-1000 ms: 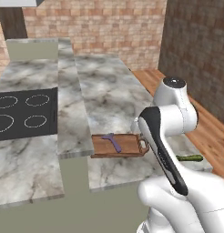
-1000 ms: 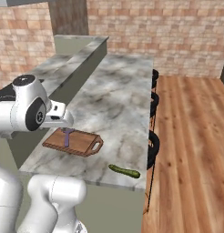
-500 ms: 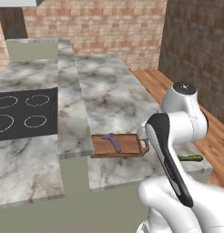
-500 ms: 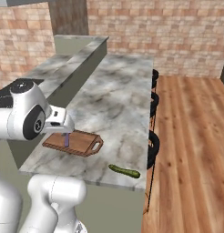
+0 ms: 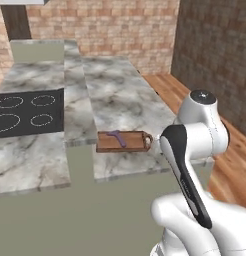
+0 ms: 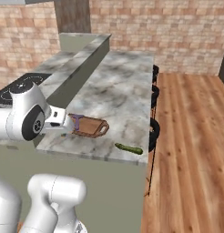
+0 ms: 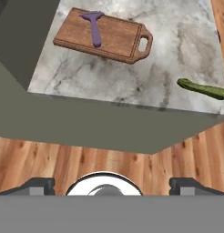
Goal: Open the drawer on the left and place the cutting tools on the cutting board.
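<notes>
Purple tool (image 7: 94, 27) flat on brown cutting board (image 7: 118, 41); claw (image 7: 112, 185) wide, empty.

Purple tool (image 6: 76, 119) on cutting board (image 6: 91, 127); green cucumber (image 6: 129, 148) near counter edge.

Below my end effector (image 7: 111, 185), the cutting board (image 7: 109, 37) looks like matt brown wood; the surface (image 7: 177, 50) is polished grey-veined marble, its side matt sage-green; the floor (image 7: 50, 166) is wood planks.
</notes>
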